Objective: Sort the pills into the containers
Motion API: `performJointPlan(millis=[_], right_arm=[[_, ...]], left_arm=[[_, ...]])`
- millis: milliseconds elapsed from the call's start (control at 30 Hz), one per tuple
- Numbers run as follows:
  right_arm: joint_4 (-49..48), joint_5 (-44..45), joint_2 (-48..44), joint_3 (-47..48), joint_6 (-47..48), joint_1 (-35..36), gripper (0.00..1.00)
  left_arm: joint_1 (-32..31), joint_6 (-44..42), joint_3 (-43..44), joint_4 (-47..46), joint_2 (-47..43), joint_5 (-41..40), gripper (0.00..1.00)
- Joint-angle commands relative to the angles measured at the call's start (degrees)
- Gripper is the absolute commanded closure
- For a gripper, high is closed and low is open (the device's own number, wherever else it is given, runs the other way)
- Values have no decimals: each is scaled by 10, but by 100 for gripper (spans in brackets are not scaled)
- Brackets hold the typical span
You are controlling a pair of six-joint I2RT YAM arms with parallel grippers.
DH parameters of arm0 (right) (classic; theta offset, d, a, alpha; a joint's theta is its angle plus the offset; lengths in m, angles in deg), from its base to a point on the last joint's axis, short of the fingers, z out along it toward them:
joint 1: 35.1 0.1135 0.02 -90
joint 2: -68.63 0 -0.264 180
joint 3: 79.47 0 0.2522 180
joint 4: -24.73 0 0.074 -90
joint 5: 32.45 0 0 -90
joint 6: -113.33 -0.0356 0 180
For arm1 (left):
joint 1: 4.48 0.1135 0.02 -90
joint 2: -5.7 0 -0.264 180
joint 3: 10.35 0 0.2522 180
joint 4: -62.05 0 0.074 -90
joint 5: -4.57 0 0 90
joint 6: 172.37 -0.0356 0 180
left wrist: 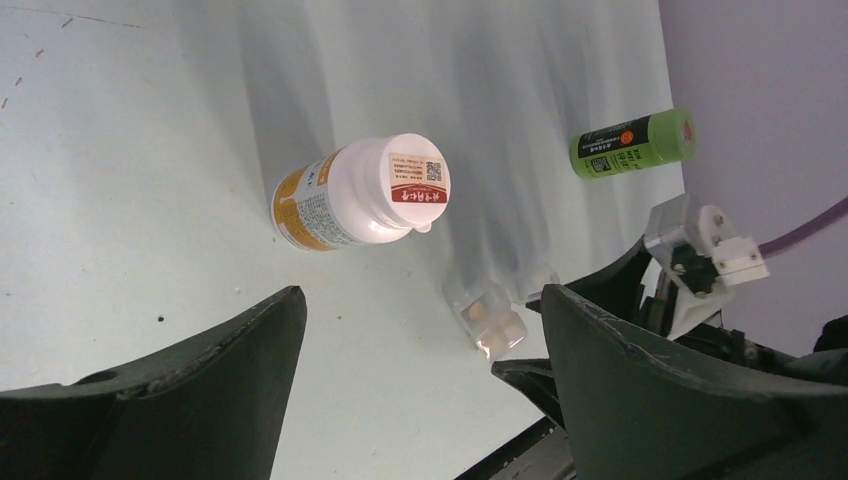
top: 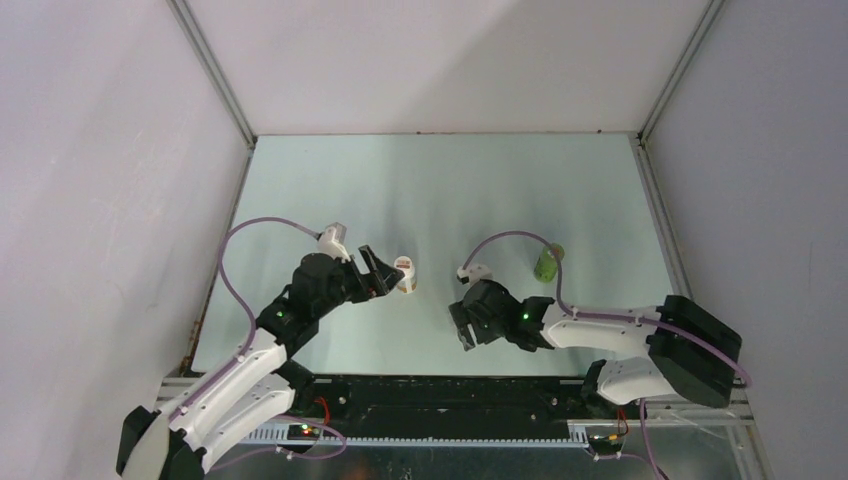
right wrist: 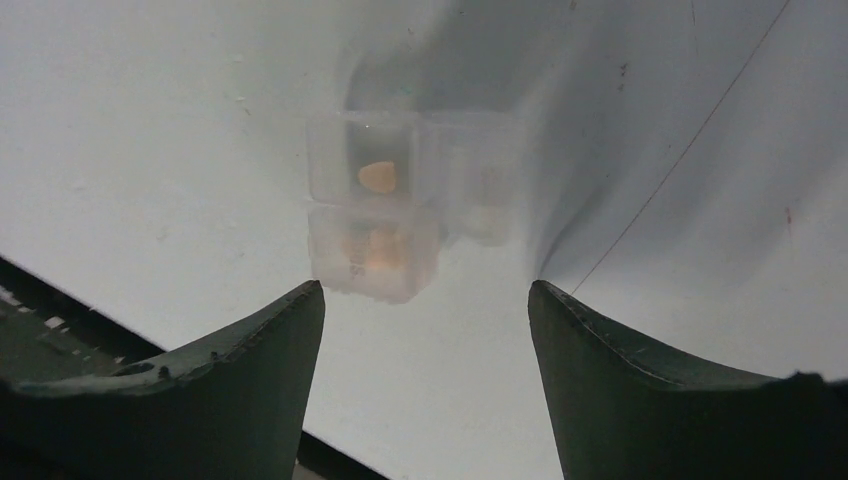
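The small translucent pill box [right wrist: 390,205] lies on the table just ahead of my open, empty right gripper [right wrist: 425,290], nearer its left finger. An orange pill [right wrist: 378,177] sits in one compartment, and another orange shape shows through the compartment nearest the gripper. The box also shows in the left wrist view [left wrist: 487,312], beside the right finger of my open, empty left gripper [left wrist: 422,300]. A white pill bottle with an orange label [left wrist: 360,195] stands capped a short way ahead of that gripper. In the top view the left gripper [top: 388,272] is next to this bottle [top: 405,275]. There the right gripper [top: 462,328] hides the box.
A green bottle [top: 547,263] stands upright behind the right arm, also seen in the left wrist view [left wrist: 632,145]. The right arm's wrist [left wrist: 700,250] is close to my left gripper's right finger. Enclosure walls surround the table; its front edge is just in front of the box.
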Motion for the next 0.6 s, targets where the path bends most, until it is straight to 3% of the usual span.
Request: performJointPlan(millis=[0,567], right_arm=[[-43,60,38,21,7,23,22],[-34,89,110,73,4,52,27]], left_arm=[[3,-6,8,-5,-13,0,7],[2,-13,7,3,-10,-7,7]])
